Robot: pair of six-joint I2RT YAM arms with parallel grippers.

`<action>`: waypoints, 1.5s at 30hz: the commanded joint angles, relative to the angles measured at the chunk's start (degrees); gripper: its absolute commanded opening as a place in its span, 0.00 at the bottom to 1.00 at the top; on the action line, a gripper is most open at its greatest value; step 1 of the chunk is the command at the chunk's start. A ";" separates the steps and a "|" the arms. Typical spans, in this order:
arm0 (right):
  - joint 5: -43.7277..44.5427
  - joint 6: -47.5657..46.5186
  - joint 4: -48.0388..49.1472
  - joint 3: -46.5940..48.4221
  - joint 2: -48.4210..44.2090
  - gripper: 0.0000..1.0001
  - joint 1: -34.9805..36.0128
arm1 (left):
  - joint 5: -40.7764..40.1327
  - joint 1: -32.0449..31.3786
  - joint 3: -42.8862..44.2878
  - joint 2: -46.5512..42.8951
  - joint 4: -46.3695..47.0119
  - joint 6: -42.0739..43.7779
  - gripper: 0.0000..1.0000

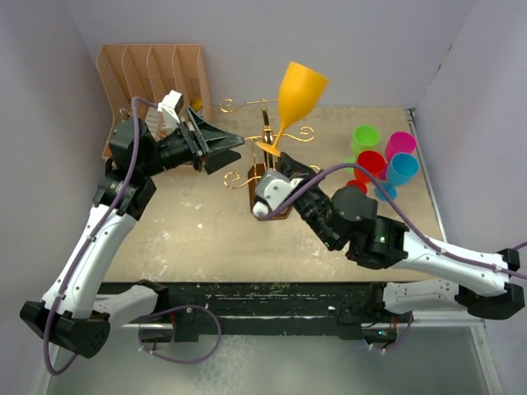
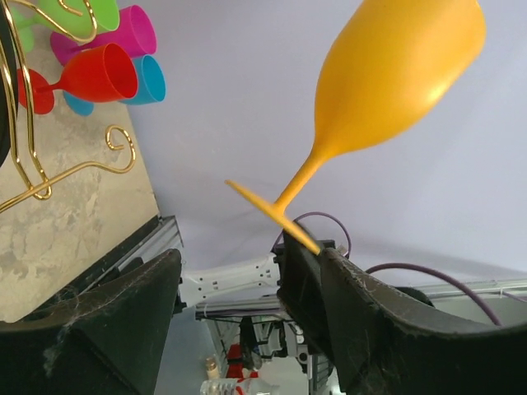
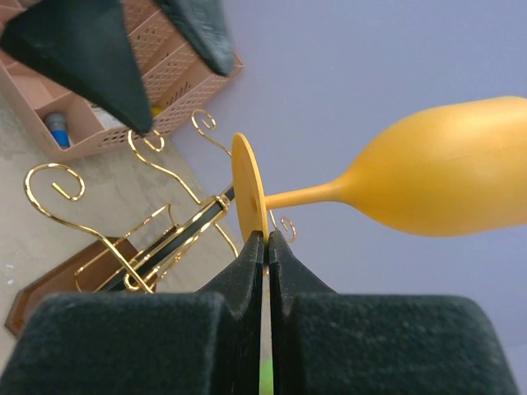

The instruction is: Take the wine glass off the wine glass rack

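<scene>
The orange wine glass (image 1: 300, 90) hangs in the air above the middle of the tabletop (image 1: 206, 239), tilted so that its bowl leans up and away toward the back wall while its flat foot points down toward the arms. The right tool (image 3: 265, 239) is fully closed on the rim of that foot, the thin disc pinched edge-on between the two pads; gripping there, and not at the bowl or stem, looks like the natural choice for a glass that hangs by its foot from a wire arm. The gold wine glass rack (image 1: 265, 115) stands directly beneath and behind the glass on its dark wooden base, and in the right wrist view its scroll-ended arms (image 3: 156, 247) lie below and to the left of the foot without touching it, so I judge the glass to be free of the rack. The left tool (image 1: 226, 150) stands partly open with nothing between its fingers, hovering just beside the rack on its left side and aimed at the foot of the glass, probably placed to steady the rack or to receive the glass. A tan slotted file organiser (image 1: 152, 74) sits at the back left, and a cluster of coloured plastic goblets (image 1: 383, 160) lies at the right, both well apart from the glass.
</scene>
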 commanded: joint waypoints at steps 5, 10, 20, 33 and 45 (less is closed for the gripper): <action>4.20 -13.63 13.41 -4.23 2.49 0.00 3.45 | 1.86 0.13 3.48 2.69 6.65 -3.14 0.71; 6.07 -18.54 19.90 -6.97 3.07 0.00 4.32 | 2.98 0.15 1.32 2.68 9.89 -5.49 0.71; 8.35 -36.36 44.57 -17.53 3.92 0.00 5.73 | 3.69 0.12 -1.19 1.96 11.92 -8.59 0.71; 6.61 -46.78 57.93 -20.28 7.37 0.00 6.58 | 6.48 0.07 -2.20 3.55 16.96 -11.88 0.69; 6.33 -49.95 61.73 -19.45 9.93 0.00 7.10 | 9.71 -0.37 -2.46 4.31 18.10 -11.35 0.52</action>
